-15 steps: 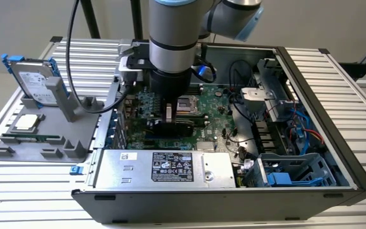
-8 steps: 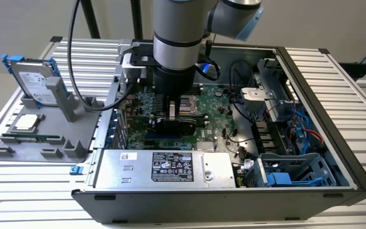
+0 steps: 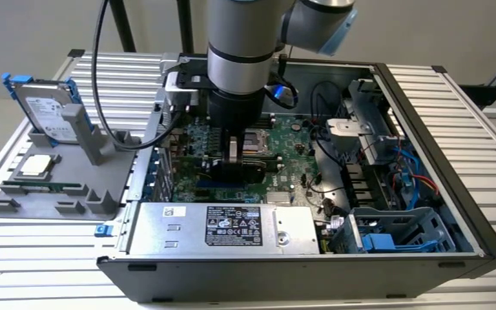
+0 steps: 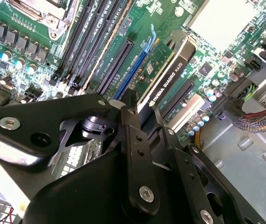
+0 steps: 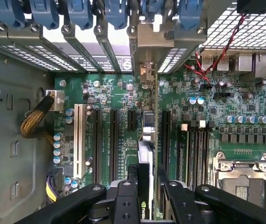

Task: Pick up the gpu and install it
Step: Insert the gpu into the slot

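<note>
Second wrist view gives the best look at the gpu (image 4: pixel 167 77): it stands on edge between the gripper (image 4: pixel 139 114) fingers, black shroud toward one side and green board toward the other, its lower edge down at the blue slot (image 4: pixel 135 70) on the motherboard (image 4: pixel 25 51). The gripper is clenched on the card's upper edge. In the first wrist view the gpu (image 5: pixel 144 140) runs as a thin upright line away from the gripper (image 5: pixel 144 186) toward the rear slot openings, its silver end bracket (image 5: pixel 146 70) up against the back wall of the case under the blue retention clips (image 5: pixel 116 14).

From the exterior view, the arm reaches straight down into the open computer case (image 3: pixel 454 213), the gripper (image 3: pixel 235 155) low over the board. On the worktop (image 3: pixel 41 258), well apart on the exterior view's left, a grey fixture (image 3: pixel 59 187) carries a hard drive (image 3: pixel 46 106).

Whether the card is fully seated I cannot tell. To do this well, I'd judge, the card must stay square to the slot and the bracket must slide into its opening while the push goes straight down; any tilt risks jamming the edge connector.
</note>
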### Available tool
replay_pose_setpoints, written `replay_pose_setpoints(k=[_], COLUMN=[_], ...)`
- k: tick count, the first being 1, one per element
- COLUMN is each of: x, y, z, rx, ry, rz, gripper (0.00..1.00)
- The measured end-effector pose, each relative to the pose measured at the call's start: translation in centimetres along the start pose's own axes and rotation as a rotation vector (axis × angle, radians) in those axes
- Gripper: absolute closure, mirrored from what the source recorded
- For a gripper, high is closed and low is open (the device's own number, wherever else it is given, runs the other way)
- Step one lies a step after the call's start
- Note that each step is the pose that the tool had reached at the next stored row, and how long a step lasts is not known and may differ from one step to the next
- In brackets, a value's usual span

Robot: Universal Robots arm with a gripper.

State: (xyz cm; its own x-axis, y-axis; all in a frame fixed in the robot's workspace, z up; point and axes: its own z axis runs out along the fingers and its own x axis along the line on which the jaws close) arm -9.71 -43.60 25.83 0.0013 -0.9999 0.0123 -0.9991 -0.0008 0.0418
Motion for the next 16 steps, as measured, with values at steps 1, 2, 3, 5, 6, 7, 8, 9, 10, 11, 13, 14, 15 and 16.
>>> replay_pose_setpoints(k=[1, 2, 3, 5, 6, 7, 8, 9, 10, 11, 13, 14, 15, 16], x=[0.00, 0.00, -0.02, -0.06, -0.06, -0.08, -0.08, -0.10, -0.11, -0.13, -0.12, -0.12, -0.12, -0.12], y=[0.00, 0.00, 0.00, 0.04, 0.06, 0.12, 0.23, 0.38, 0.55, 0.66, 0.70, 0.70, 0.71, 0.71], z=[0.00, 0.00, -0.01, 0.01, 0.02, 0.06, 0.11, 0.15, 0.18, 0.20, 0.22, 0.27, 0.34, 0.40], rx=[0.0000, 0.0000, 0.0005, 0.0034, 0.0044, 0.0057, 0.0065, 0.0071, 0.0074, 0.0078, 0.0076, 0.0078, 0.0078, 0.0077], ry=[0.0000, 0.0000, 0.0001, 0.0002, 0.0003, 0.0001, 0.0000, -0.0002, -0.0004, -0.0003, 0.0002, 0.0001, 0.0002, 0.0005], rz=[0.000, 0.000, 0.000, 0.000, 0.000, 0.000, 0.000, 0.000, 0.000, 0.000, 0.000, 0.000, 0.000, 0.000], gripper=[1.00, 1.00, 1.00, 1.00, 1.00, 1.00, 1.00, 1.00, 1.00, 1.00, 1.00, 1.00, 1.00, 1.00])
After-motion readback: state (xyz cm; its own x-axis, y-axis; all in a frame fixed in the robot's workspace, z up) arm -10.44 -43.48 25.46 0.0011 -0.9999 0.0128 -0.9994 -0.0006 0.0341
